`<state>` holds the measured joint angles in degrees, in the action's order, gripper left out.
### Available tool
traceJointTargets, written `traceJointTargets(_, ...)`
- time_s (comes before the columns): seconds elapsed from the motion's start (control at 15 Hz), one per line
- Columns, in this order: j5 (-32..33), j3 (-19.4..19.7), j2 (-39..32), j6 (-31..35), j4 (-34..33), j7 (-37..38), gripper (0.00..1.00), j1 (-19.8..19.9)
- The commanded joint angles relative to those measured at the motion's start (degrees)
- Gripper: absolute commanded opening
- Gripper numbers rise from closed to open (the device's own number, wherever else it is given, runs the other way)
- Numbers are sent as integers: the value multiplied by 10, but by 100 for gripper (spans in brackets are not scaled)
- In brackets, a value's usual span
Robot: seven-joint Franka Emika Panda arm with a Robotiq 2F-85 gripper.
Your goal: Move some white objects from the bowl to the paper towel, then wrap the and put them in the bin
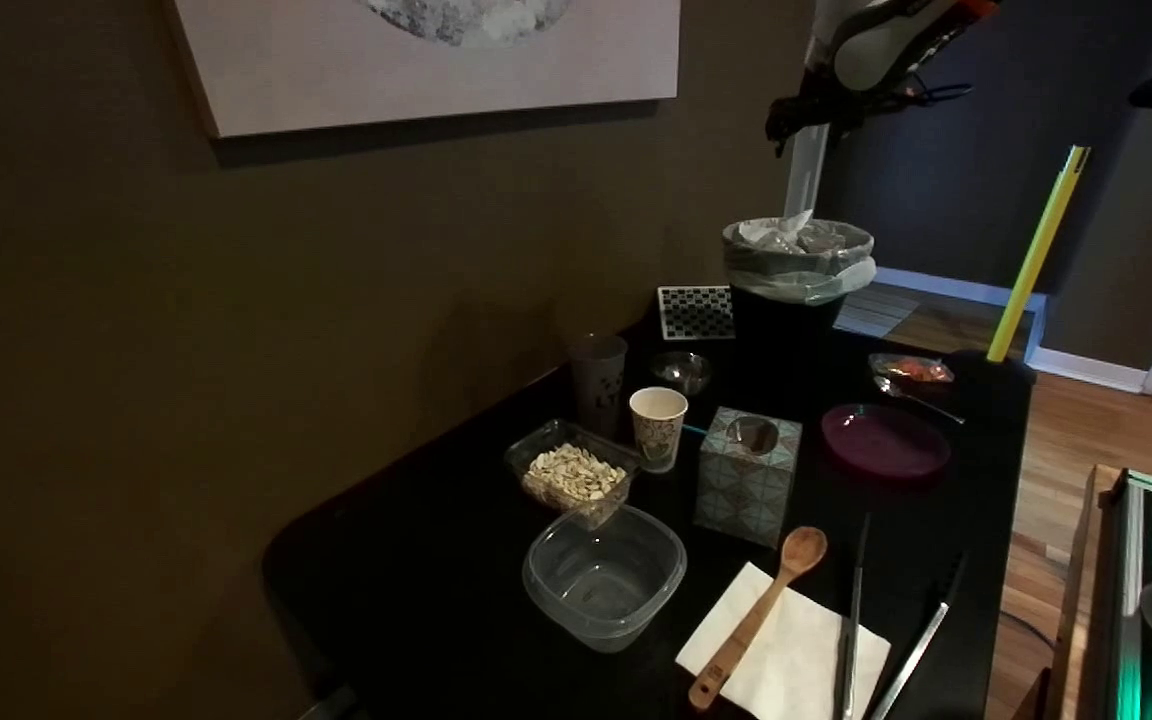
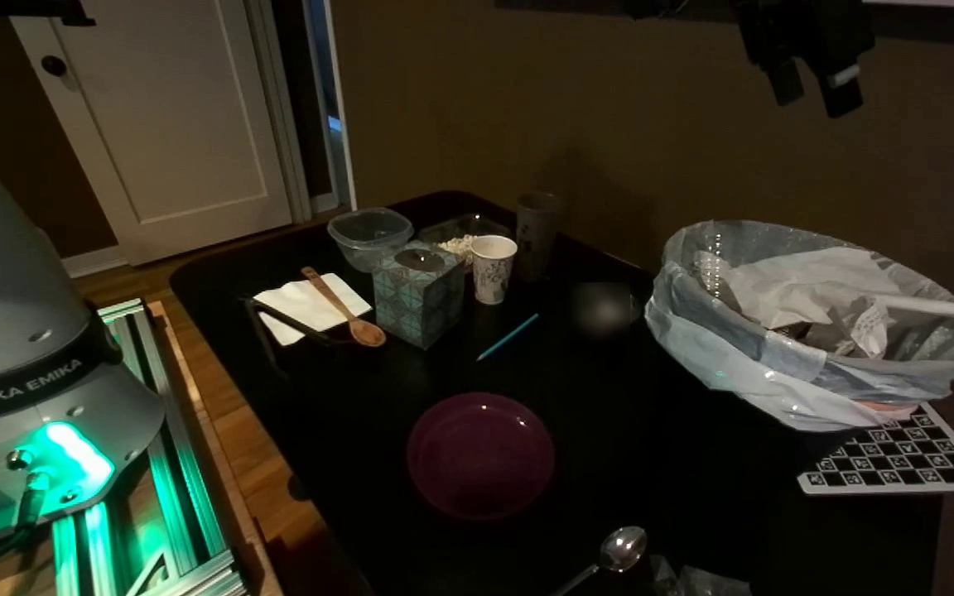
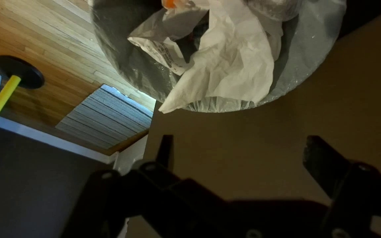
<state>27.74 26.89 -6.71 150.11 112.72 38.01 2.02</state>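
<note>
- White paper towel (image 3: 233,62) is seen loosely crumpled in the mouth of the bin (image 1: 784,318); one pointed corner is carried out past the bin's rim, beyond the grey liner (image 2: 721,368).
- The pincer (image 2: 815,101) is held above the bin's mouth in both exterior views, apart from the paper; its fingers are spread wide, and in the wrist view only the brown wall (image 3: 243,162) is framed between them. Nothing is gripped.
- Key relation: the paper towel is placed below the pincer, within the bin's rim. Its long axis, traced from the bin's middle to the projecting corner, is set steeply across the line joining the two fingers; by this lie, the paper would be pinched from its sides.
- In the wrist view the projecting corner is shown nearer to one fingertip (image 3: 167,145) than to the other; its depth below the pincer cannot be told.
- Whether white objects are wrapped inside the paper is hidden by the folds.
- As judged from this arrangement, delivery into the bin is nearly or wholly completed. A withdrawal upward from the bin is called for or, if the corner is to be tucked in, a descent to the bin's rim, made so that the liner is not snagged.
</note>
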Motion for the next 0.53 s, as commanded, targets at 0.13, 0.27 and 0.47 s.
traceJointTargets(0.13,67,-58,101,-76,62,45,100,45)
traceJointTargets(0.27,42,-75,67,-62,28,22,100,65)
traceJointTargets(0.47,42,-85,66,-63,26,22,100,74)
